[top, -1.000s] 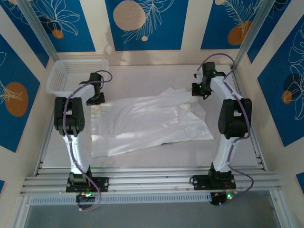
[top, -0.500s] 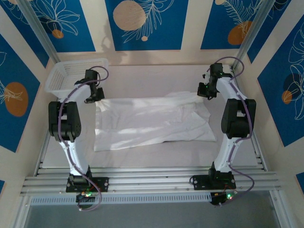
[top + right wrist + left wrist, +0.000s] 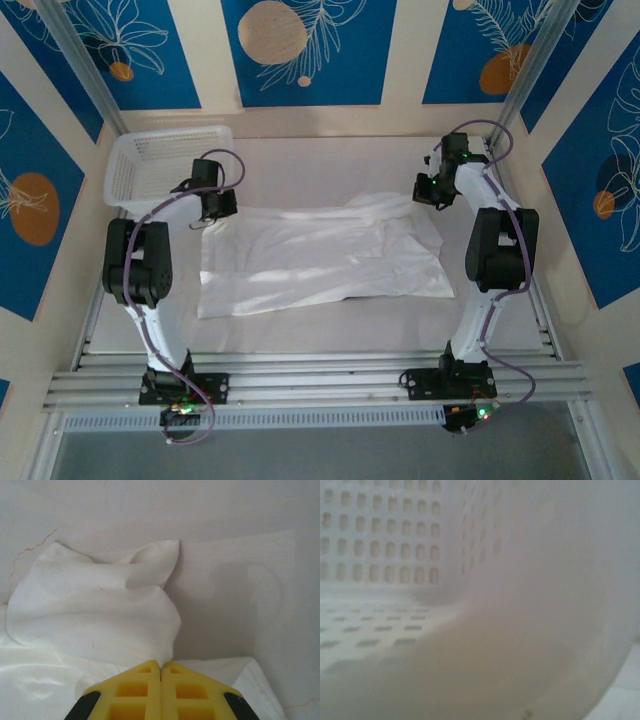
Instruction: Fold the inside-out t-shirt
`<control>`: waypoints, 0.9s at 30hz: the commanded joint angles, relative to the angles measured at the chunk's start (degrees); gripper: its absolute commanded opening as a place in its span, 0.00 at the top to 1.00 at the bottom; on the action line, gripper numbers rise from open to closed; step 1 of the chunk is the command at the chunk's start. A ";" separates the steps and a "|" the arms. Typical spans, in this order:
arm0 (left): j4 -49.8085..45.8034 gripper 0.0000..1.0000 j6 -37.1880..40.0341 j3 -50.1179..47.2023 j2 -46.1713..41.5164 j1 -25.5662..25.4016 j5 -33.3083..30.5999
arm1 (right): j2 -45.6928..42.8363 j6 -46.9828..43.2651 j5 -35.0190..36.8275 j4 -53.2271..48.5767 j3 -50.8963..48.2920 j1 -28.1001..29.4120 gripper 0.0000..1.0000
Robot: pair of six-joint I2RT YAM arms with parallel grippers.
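Inside-out t-shirt (image 3: 320, 262) spread on counter (image 3: 320, 338): left end effector (image 3: 215, 206) and right end effector (image 3: 160, 666) pinch its far corners; cloth slack.

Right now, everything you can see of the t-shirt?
The t-shirt is plain white, thin, wrinkled fabric, spread mostly flat across the middle of the table, long side running left to right, its right end rumpled. The right gripper, fingers shut, pinches a raised fold at the far-right corner; the far-left corner looks held by the left gripper.

Top: high, rear, looking down. Wrists close-up: left basket (image 3: 380, 545), right t-shirt (image 3: 90, 605); both shared with top.
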 commanded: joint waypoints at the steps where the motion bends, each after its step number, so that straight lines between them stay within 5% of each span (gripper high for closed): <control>1: 7.74 1.00 0.33 -3.42 -2.86 -0.04 -1.05 | -0.23 1.06 -2.43 -0.62 0.91 -0.17 1.00; 6: 18.40 1.00 1.90 -12.06 -9.33 -0.04 0.57 | -0.69 2.83 -4.16 1.15 -0.58 -0.67 1.00; 11: 12.99 1.00 -0.48 -12.11 -9.17 0.34 -6.52 | -0.09 5.86 -2.93 2.35 -2.15 -2.04 1.00; 17: 13.87 1.00 -9.52 -20.08 -17.16 1.79 -7.97 | -5.04 9.30 -7.21 4.78 -7.50 -5.53 1.00; 27: 10.56 1.00 -11.56 -23.46 -22.44 3.62 -5.11 | -8.04 11.55 -12.81 6.14 -11.23 -6.63 1.00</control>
